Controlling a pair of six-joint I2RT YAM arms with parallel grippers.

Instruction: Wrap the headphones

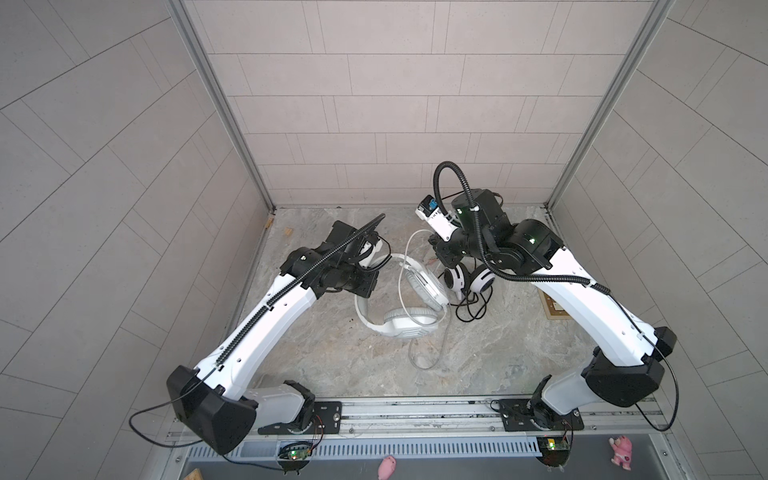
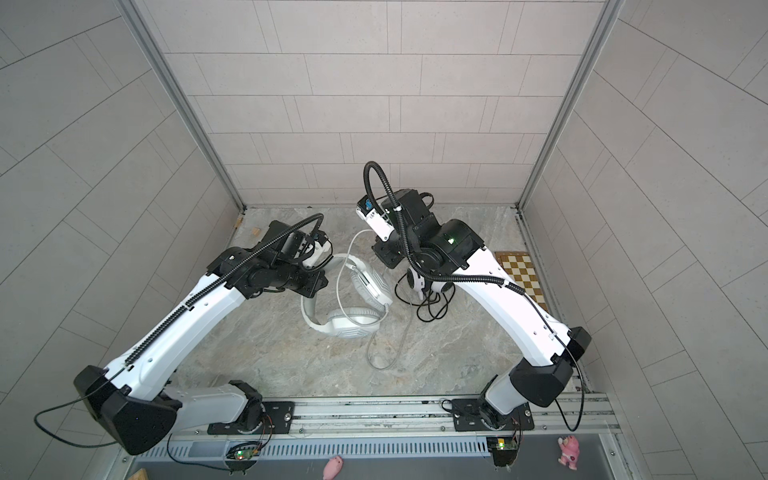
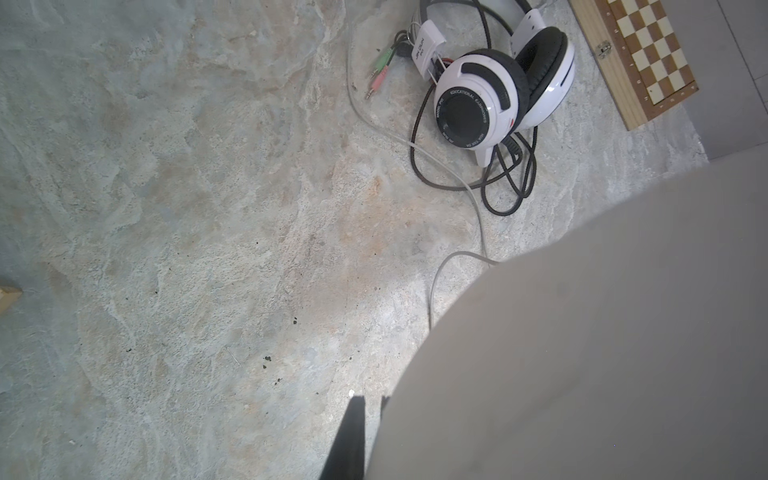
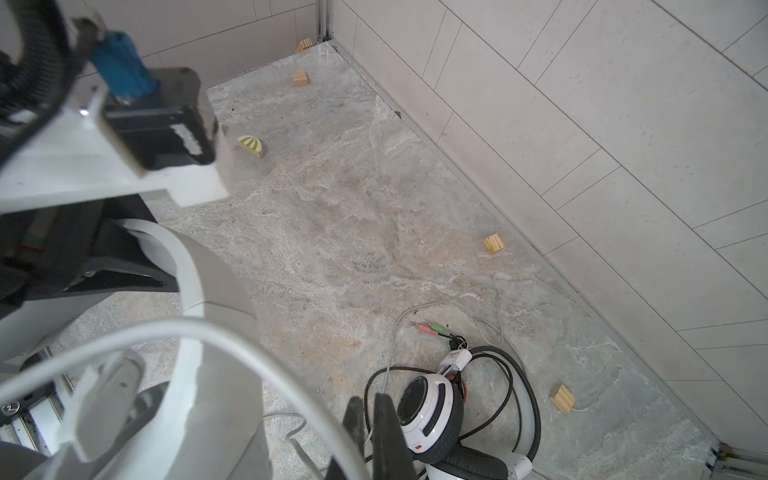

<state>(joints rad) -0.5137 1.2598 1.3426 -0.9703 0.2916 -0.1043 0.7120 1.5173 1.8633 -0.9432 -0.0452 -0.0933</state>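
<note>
**Arms [image 1: 257, 328] anchor headset, raise cable**

In both top views, the left gripper [image 1: 376, 254] clamps the white headset [image 1: 409, 324], likely anchoring it. The black-and-white headset [image 1: 455, 278] lies just beside it on the marbled table [image 1: 498, 357], between grey tiled walls [image 1: 395, 104].

Left wrist: the headband [image 3: 582, 332] blurs beside closed fingers.

Right wrist: the right gripper [image 4: 369, 401], closed, seemingly pinches the grey cable [image 4: 187, 328] for looping.

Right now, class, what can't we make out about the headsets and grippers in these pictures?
- Left gripper: left wrist view, cut by the edge; the blurred white headset hides what it pinches.
- Right gripper: right wrist view, finger bases cut by the edge; any grip on the grey cable unclear.
- Black-and-white headset: both top views, partly under the right arm.
- Chessboard: a top view, mostly behind that arm.
</note>
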